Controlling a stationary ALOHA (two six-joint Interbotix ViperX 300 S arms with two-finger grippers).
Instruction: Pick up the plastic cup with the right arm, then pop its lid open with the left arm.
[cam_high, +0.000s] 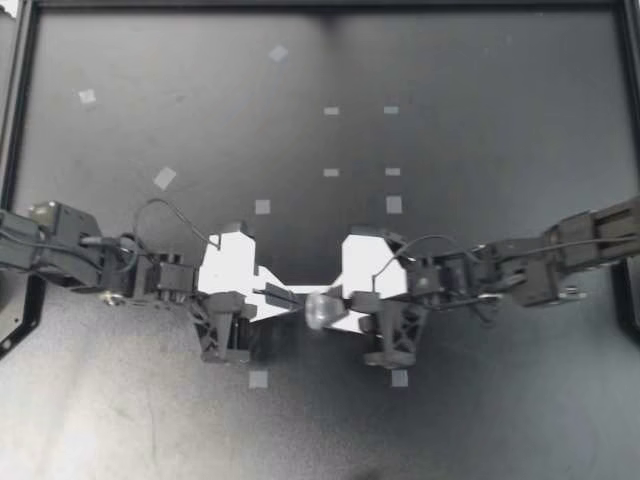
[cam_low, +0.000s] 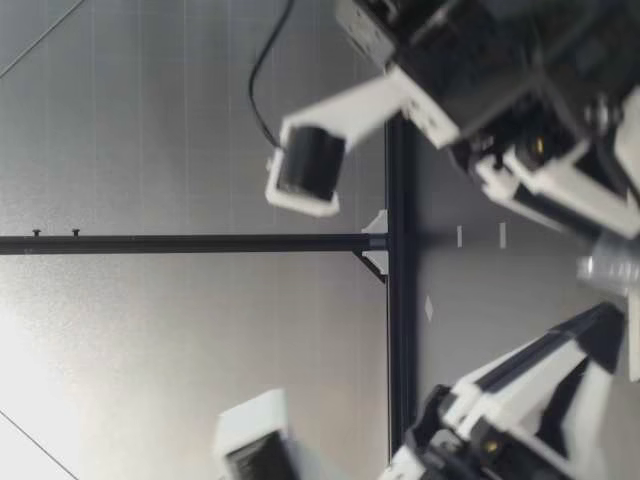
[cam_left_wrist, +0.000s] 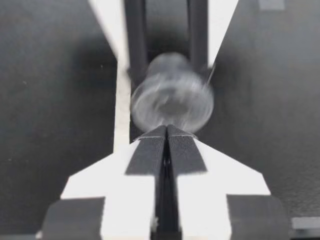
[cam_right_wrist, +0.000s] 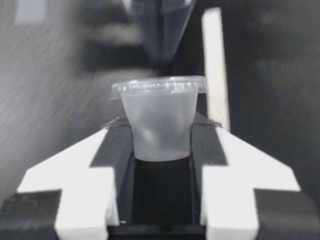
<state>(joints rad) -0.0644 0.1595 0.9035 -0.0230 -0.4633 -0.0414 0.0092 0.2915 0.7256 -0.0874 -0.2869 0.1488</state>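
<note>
Small white tape squares (cam_high: 262, 207) are dotting the dark table (cam_high: 480, 120) around both arms, none blocking them. My right gripper (cam_high: 336, 304) is pinching a small translucent lidded plastic cup (cam_high: 319, 311) near the table's front middle. My left gripper (cam_high: 288, 296) is facing it, jaws pressed together, tips just beside the cup. Both arms are reaching inward.

My left arm (cam_high: 60, 248) and my right arm (cam_high: 585, 245) are showing black, boxy links, each trailing a thin black cable (cam_high: 175, 215). My left gripper (cam_high: 283, 296) and right gripper (cam_high: 326, 306) are wearing white wedge fingers (cam_left_wrist: 125, 200) lined with ribbed black pads (cam_left_wrist: 147, 152). A white bracket (cam_low: 350, 110) is framing a black wrist camera (cam_low: 308, 162).
</note>
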